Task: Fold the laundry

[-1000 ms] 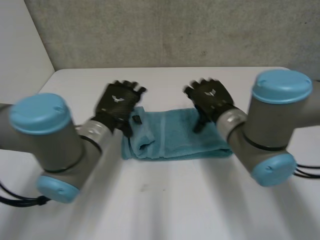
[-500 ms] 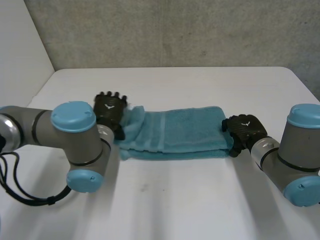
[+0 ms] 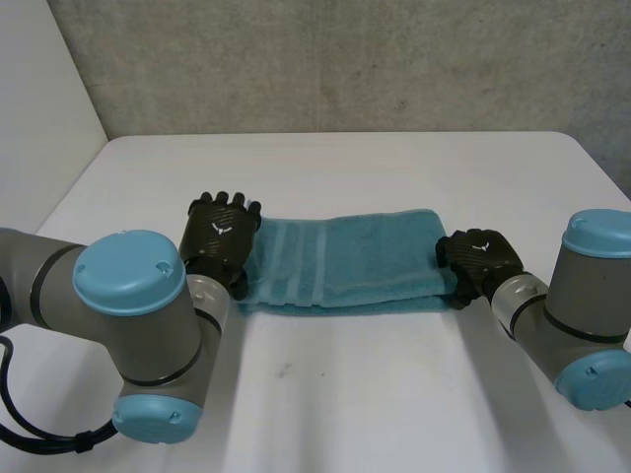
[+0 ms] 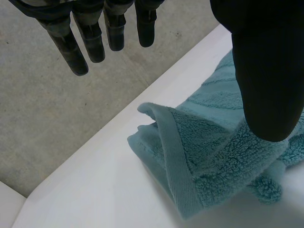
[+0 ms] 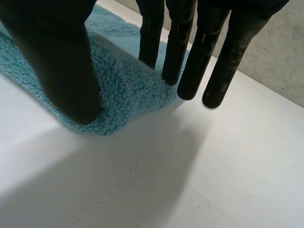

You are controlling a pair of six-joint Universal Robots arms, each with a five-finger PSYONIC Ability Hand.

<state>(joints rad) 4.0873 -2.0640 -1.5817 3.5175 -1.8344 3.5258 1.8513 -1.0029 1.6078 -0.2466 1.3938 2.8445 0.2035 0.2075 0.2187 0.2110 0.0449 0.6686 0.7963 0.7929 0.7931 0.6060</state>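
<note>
Left arm (image 3: 128,305): grey joints, light-blue cap, rounded and bulky, coming in at the left end of the towel (image 3: 345,261).
Left hand (image 3: 222,235): black, hard-shelled, parked right at the towel's left end. Spread apart, with straight fingers (image 4: 90,40) held clear past the cloth and a broad thumb over the rumpled corner. Clamping nothing.
Towel: teal terry, folded into a long narrow band, lying flat between the two hands. Looped, nubby pile, smooth woven stripes near the left end, and a flat hemmed border curling up at that corner.
Right hand (image 3: 478,258): black again, sitting at the towel's right end. Relaxed and apart, with straight fingers (image 5: 152,38) pointing down at the fluffy edge and a thick thumb over the cloth. Gripping nothing.
Right arm (image 3: 582,296): same grey and light blue, angling in toward the towel's right end.
Table (image 3: 325,394): smooth matte white, under the towel.
Wall (image 3: 345,59): rough, speckled grey, rising behind the towel.
</note>
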